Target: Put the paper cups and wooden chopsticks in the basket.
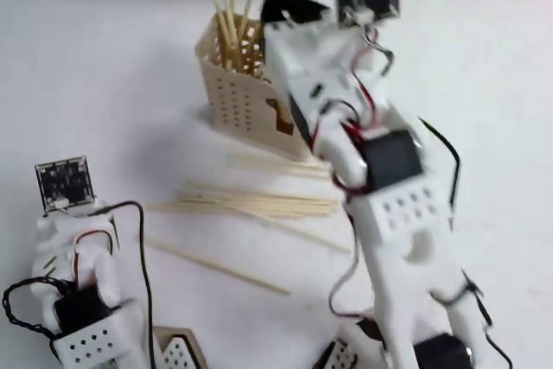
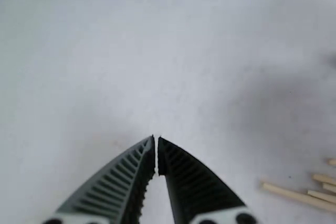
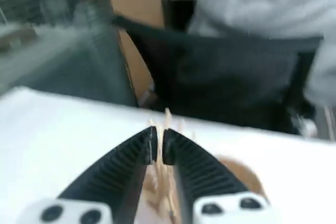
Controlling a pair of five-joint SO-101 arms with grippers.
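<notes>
The step in hand seems to be the placing of chopsticks into the basket (image 1: 238, 97). It stands near the far edge of the table (image 1: 104, 84), about at its middle. The right hand (image 3: 158, 136) is over the basket, and its jaws are pressed together. How many sticks it holds, if any, is hard to tell. Some standing chopsticks (image 1: 232, 28) already lean inside the basket.

The next move probably calls for drawing the right hand back from the basket. Then the loose chopsticks (image 1: 259, 204) must be collected; they lie in the middle of the table, just on the near side of the basket.

The left hand (image 2: 156, 142) is toward the near left corner, jaws together and empty, over bare table, with the ends of some loose sticks near it.
</notes>
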